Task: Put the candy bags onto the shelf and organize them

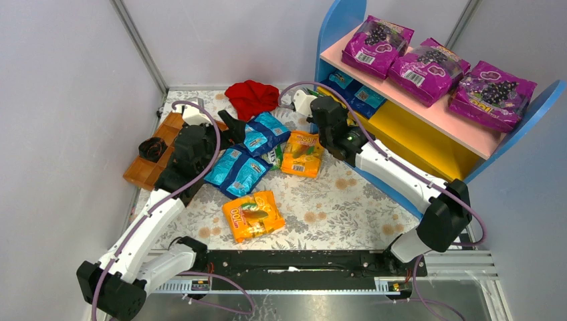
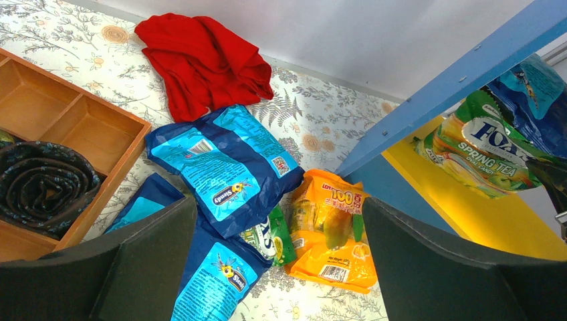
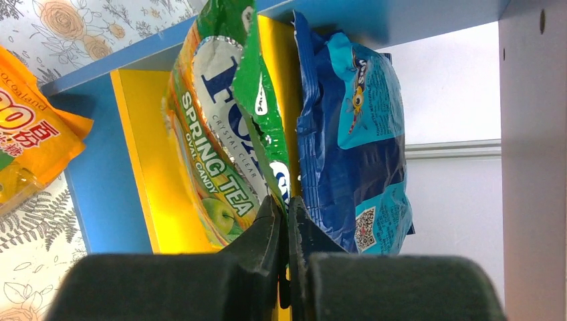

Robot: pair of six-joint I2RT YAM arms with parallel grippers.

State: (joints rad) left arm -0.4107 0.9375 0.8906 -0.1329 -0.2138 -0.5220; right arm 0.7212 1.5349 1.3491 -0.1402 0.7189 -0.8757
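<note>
At shelf point(image 1: 334, 30), lower yellow board point(image 1: 408, 127): green candy bag point(image 3: 214, 154) hangs from R gripper point(image 3: 284, 204), just beside a blue bag point(image 3: 361, 134) standing on that board; can't tell if the green one rests on the board yet.
Risk 1: bag could slip out or swing. Cause = grip is on a thin edge fold only, and the film is glossy w/ little purchase.
Risk 2: on release it may flop fwd off the board or knock the blue neighbour over, esp. if let go while tilted.
R jaws: nearly closed, pinching the green bag's edge, nothing else.
L jaws: L gripper point(image 2: 279, 200) wide apart, holding nothing, hovering over loose bags point(image 1: 235, 170) on counter point(image 1: 348, 194) in front of shelf.
Not yet shelved: blue, orange and one small green pack, all on counter near shelf's open side.
</note>
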